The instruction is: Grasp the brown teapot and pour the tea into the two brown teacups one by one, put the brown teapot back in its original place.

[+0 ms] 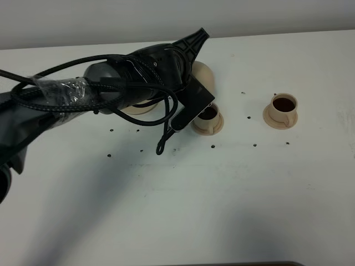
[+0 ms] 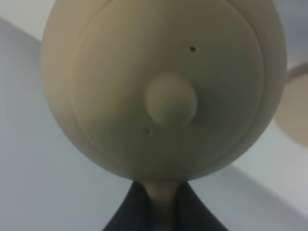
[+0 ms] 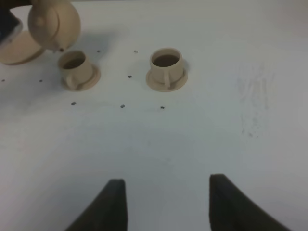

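The right jaws (image 3: 163,204) hang part open with nothing in them, above bare white bench (image 1: 183,205) with lots of room. Further off, the left jaws (image 2: 161,211) pinch shut on the round pale tan teapot (image 3: 54,24), tipped over the nearer small tan cup (image 3: 75,67). The other tan cup (image 3: 166,65) looks full already. Putting the teapot back on the big tan saucer (image 3: 17,48) is still left.

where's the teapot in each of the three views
Exterior high: the brown teapot is mostly hidden behind the left arm, above the nearer teacup.
Left wrist: it fills the picture, lid knob facing the camera.
Right wrist: far corner, tilted over the nearer teacup.
Shared landmark: that teacup under the spout shows in the exterior and right wrist views; in the left wrist view it cannot be made out.
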`<state>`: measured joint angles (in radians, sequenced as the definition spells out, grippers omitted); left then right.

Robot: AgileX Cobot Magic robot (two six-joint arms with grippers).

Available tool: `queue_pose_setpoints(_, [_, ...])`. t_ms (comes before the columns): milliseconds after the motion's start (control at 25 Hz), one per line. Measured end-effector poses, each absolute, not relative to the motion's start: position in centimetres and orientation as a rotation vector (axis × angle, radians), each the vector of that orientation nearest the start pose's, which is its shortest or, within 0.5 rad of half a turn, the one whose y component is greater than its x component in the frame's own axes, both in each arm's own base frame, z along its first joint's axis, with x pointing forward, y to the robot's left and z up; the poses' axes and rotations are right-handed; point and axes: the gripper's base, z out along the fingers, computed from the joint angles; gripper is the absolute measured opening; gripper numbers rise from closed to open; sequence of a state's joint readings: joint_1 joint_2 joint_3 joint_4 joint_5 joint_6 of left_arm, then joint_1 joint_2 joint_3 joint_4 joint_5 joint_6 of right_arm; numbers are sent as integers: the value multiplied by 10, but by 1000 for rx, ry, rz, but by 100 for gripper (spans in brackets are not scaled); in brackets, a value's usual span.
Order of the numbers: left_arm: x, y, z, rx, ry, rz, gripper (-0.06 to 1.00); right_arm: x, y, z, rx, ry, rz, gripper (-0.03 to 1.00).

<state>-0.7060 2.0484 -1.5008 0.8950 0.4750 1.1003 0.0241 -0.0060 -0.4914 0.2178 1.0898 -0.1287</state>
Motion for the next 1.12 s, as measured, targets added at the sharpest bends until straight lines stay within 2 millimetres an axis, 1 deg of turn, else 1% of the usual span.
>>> queue_pose_setpoints(120, [362, -267, 223, -3076, -1584, -1156, 12, -8, 17, 274, -171, 2055, 197, 41])
queue_pose_setpoints(200, [354, -264, 232, -2965, -1976, -976, 12, -8, 17, 274, -171, 2055, 197, 41])
queue_pose_setpoints(240, [350, -262, 236, -2894, -2126, -887, 12, -8, 17, 274, -171, 2055, 197, 41])
queue_pose_setpoints(320, [343, -259, 240, -2701, -2411, -714, 12, -8, 17, 274, -171, 2055, 197, 41])
queue_pose_setpoints(360, [339, -257, 241, -2576, -2544, -626, 12, -8, 17, 274, -171, 2055, 197, 41])
queue_pose_setpoints(480, [333, -253, 238, -2239, -2807, -473, 12, -8, 17, 274, -170, 2055, 198, 41])
queue_pose_setpoints(640, [325, -249, 234, -1841, -3012, -331, 12, -8, 17, 274, -170, 2055, 198, 41])
queue_pose_setpoints(760, [320, -247, 231, -1651, -3064, -269, 12, -8, 17, 274, -170, 2055, 198, 41])
queue_pose_setpoints(920, [315, -248, 230, -1497, -3102, -181, 12, -8, 17, 274, -170, 2055, 198, 41])
queue_pose_setpoints(1040, [315, -250, 224, -1447, -3109, -143, 12, -8, 17, 274, -170, 2055, 198, 41])
queue_pose_setpoints(1120, [316, -252, 214, -1438, -3110, -119, 12, -8, 17, 274, -171, 2055, 197, 41])
